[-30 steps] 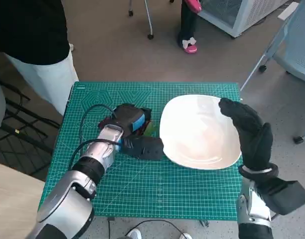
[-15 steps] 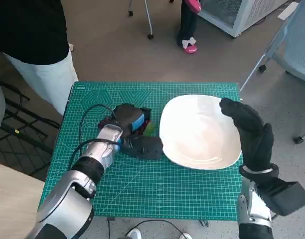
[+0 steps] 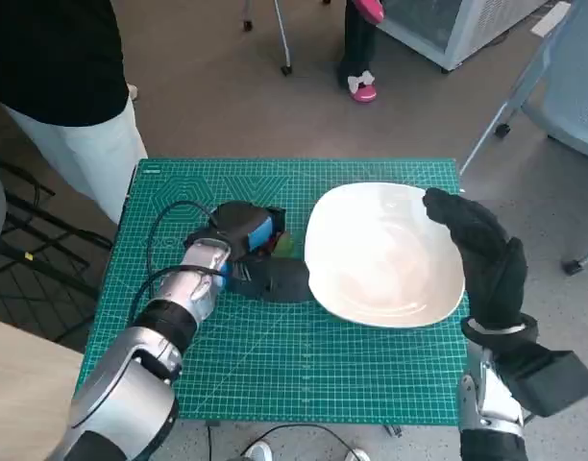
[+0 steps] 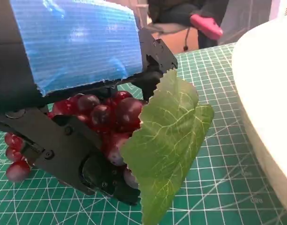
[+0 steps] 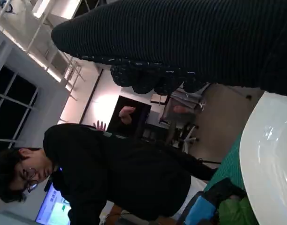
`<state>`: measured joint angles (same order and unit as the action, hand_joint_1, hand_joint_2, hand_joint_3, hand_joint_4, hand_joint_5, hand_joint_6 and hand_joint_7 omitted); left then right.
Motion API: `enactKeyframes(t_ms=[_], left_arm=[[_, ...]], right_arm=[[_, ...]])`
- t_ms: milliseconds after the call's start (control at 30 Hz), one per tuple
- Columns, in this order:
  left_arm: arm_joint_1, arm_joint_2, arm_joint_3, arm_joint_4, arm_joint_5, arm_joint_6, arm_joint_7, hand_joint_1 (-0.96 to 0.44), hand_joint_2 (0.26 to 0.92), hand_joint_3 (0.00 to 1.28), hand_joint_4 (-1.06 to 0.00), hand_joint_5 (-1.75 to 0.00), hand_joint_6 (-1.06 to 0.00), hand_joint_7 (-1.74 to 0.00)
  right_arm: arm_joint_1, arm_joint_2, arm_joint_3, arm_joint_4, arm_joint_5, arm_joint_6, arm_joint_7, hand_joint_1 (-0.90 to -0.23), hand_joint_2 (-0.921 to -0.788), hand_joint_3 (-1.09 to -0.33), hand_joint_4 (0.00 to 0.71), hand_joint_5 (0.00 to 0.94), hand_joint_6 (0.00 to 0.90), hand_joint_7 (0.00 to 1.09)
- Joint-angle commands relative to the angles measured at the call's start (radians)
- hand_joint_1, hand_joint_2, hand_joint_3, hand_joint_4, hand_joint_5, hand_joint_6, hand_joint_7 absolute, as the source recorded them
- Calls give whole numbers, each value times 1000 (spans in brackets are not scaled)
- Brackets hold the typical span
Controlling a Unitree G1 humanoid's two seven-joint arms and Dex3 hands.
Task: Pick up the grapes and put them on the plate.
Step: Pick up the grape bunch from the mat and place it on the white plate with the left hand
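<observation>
The right hand (image 3: pixel 481 254) rested on the plate (image 3: pixel 371 279) rim, holding nothing I could see. The left hand (image 3: pixel 246 240) gripped the grapes (image 4: pixel 103 117) just beside it on the mat (image 3: pixel 275 355) — loose berries and the leaf (image 4: pixel 169 140) dangled, so a jerky lift might shed some.

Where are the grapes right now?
In the head view, the grapes sit left of the plate on the green mat, gripped by the left hand.
</observation>
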<state>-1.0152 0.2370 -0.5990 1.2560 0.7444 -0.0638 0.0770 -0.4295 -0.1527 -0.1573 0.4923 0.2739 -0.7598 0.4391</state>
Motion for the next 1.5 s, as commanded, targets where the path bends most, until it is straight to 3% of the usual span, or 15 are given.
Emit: enactKeyframes(t_ms=[33, 533, 967, 1333, 1500], left_arm=[[1, 32, 2, -44, 2, 26, -32, 1, 921, 159, -580, -1281, -527, -1267], [77, 150, 36, -460, 25, 141, -86, 2, 921, 156, -575, -1163, -545, -1362], [202, 241, 128, -860, 37, 187, -172, 3, 921, 100, -623, -1178, -615, -1228], [230, 247, 166, -957, 36, 173, -223, 4, 921, 128, -557, -1278, -622, -1193], [219, 238, 170, -939, 34, 158, -221, 4, 921, 124, -584, -1275, -605, -1187]], right_arm=[[-2, 1, -2, 20, -3, 1, -4, -612, -921, -880, 390, 2, 42, 395], [-14, 8, 3, 28, 0, 4, -1, -611, -921, -881, 389, 1, 41, 394], [-20, 11, 7, 32, 16, 14, 13, -608, -921, -879, 389, 1, 39, 398], [-21, 13, 8, 21, 29, 32, 21, -606, -921, -876, 388, 0, 37, 401], [-20, 11, 6, 19, 34, 33, 23, -605, -921, -874, 389, 1, 37, 402]])
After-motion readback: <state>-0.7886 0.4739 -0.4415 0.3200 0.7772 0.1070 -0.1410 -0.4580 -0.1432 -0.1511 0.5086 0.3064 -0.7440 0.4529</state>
